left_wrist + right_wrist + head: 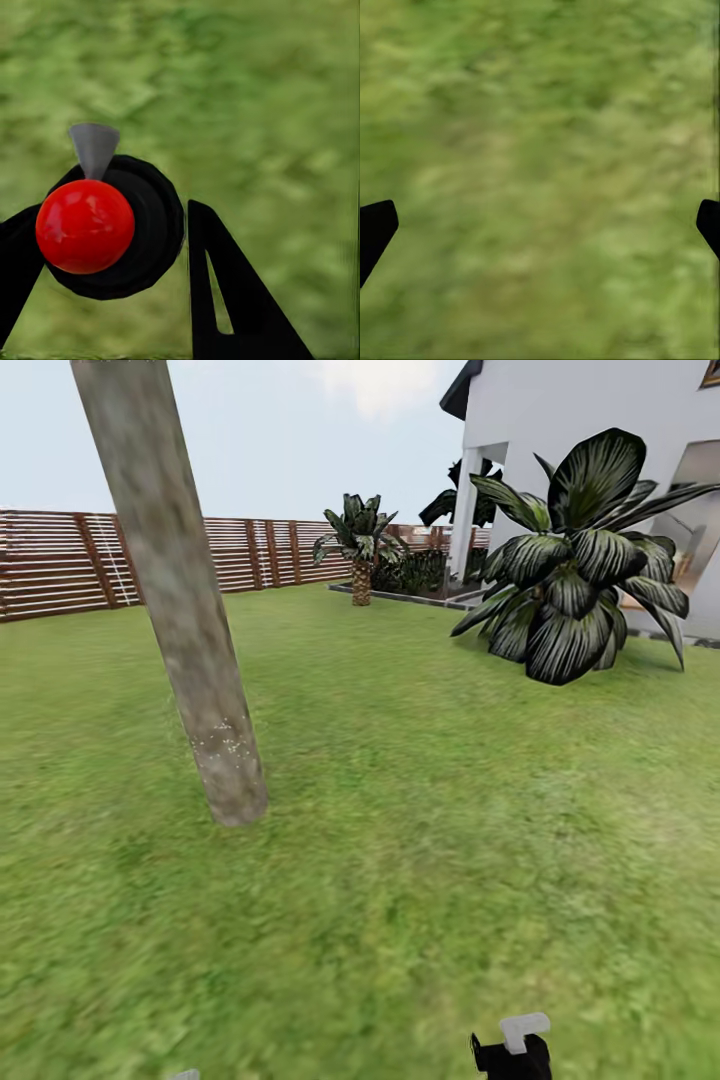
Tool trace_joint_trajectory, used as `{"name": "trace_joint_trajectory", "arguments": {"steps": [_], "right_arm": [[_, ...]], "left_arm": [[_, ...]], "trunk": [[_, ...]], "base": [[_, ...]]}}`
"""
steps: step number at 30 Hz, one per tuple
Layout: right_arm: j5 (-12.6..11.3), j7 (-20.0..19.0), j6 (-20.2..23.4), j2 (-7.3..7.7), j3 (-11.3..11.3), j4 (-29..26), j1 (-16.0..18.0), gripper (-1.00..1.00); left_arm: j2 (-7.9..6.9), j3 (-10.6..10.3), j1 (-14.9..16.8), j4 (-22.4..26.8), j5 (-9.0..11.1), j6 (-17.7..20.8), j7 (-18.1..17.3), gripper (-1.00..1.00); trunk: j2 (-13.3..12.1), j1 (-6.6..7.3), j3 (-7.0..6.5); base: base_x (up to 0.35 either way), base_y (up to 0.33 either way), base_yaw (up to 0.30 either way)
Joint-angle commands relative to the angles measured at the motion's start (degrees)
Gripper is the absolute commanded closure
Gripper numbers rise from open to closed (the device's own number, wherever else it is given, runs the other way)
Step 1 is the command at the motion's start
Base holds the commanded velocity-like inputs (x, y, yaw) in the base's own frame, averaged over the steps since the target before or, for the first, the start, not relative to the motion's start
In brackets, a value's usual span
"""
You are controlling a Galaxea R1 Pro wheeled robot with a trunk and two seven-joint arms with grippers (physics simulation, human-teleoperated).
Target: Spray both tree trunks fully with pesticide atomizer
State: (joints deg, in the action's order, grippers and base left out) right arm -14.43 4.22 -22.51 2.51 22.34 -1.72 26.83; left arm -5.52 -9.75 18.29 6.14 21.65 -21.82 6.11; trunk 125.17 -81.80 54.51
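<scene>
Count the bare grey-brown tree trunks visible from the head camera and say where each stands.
1. The tree trunk rises from the lawn at the view's left, in front of the wooden fence. A second may stand outside the frame.

The left hand (105,289) has its two black fingers (240,300) closed around a black-and-red object. The right hand (540,225) hangs with its fingertips (375,229) spread wide apart, holding nothing.
</scene>
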Motion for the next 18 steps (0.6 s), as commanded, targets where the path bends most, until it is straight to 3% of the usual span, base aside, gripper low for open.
{"name": "trace_joint_trajectory", "arguments": {"steps": [1,7,18], "right_arm": [[-0.42,1.35,-0.08,-0.22,0.51,-0.04,-0.01,-1.00],[-0.34,2.27,-0.08,-1.78,0.51,0.03,-0.02,-1.00],[-0.34,2.28,-0.08,-2.07,0.51,0.05,-0.02,-1.00]], "left_arm": [[-0.02,-0.56,0.01,-0.04,1.70,-0.15,0.33,1.00],[-0.02,-0.62,0.00,-0.03,3.30,-0.15,0.36,1.00],[0.00,-0.62,-0.01,0.01,3.40,-0.15,0.31,1.00]], "trunk": [[0.02,0.01,0.05],[0.02,0.01,0.05],[0.02,0.01,0.05]], "base": [[-0.006,-0.297,0.282],[-0.046,-0.281,0.282],[-0.006,-0.269,0.284]]}}
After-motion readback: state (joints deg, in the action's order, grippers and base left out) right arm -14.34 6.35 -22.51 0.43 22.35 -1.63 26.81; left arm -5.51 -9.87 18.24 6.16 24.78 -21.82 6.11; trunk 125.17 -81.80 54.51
